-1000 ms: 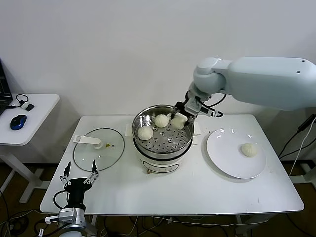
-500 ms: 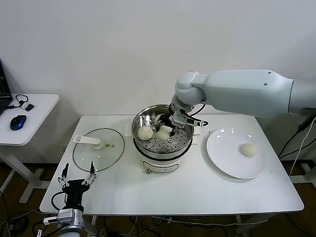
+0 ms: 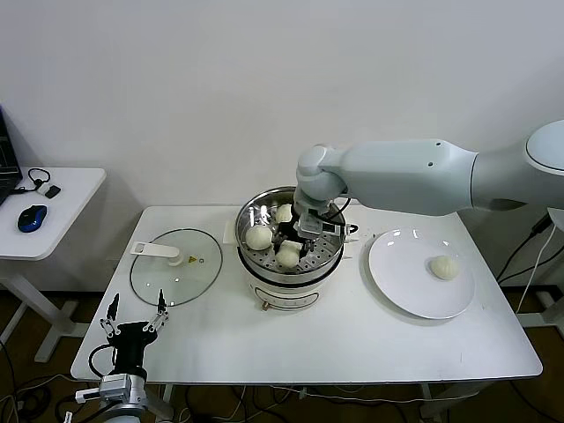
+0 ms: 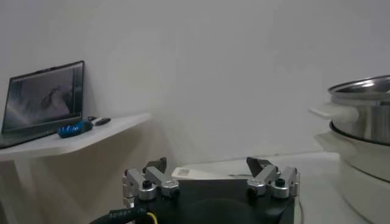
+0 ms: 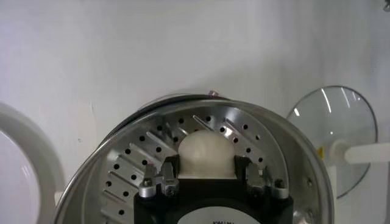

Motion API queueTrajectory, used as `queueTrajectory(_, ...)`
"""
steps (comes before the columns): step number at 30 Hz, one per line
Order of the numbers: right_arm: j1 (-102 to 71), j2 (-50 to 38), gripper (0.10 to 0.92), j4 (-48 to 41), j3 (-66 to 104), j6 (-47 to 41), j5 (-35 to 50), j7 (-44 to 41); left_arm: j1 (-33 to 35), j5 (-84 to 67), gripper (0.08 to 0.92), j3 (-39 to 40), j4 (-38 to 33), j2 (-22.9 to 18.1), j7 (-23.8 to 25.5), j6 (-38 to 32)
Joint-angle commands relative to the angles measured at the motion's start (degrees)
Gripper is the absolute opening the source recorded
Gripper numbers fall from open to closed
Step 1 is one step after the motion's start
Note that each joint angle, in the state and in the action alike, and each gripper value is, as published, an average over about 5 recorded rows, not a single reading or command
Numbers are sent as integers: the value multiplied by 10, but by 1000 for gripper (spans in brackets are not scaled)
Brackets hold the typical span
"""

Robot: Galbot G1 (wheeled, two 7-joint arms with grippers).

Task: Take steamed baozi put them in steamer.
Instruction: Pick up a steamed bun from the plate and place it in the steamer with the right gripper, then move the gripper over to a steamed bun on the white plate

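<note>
Jaws of right gripper [image 5: 205, 176] clamped on cream-white pleated baozi [image 3: 288, 254] | moved rim→low over perforated tray of shiny round steel steamer [image 3: 328, 264] w/ 2 others | release next; 1 left on white plate [image 3: 401, 286] | left gripper [image 4: 210, 182] parked, jaws apart

Plain white wall [image 3: 176, 88], white table [image 3: 352, 344], small side desk [image 3: 53, 189] at left

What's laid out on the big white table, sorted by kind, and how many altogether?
Buns: 4, three in the steamer, the last held by the right pincer; one on the plate
Steamer: 1
Glass lid: 1
Plate: 1
Total: 7
</note>
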Motion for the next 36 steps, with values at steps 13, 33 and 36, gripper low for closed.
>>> queueTrajectory(13,17,15,794,-23,-12,26,37,-16,1,-1,823,2,-5,-28,0,0)
queueTrajectory(33,211,-100,823,-43,-208,-228,396,-121,3,-1,823,19,-14,-28,0,0)
queueTrajectory(36,203,-135,823,-44,-225,-264,416,-119,2,-2,823,19,-12,-28,1,0)
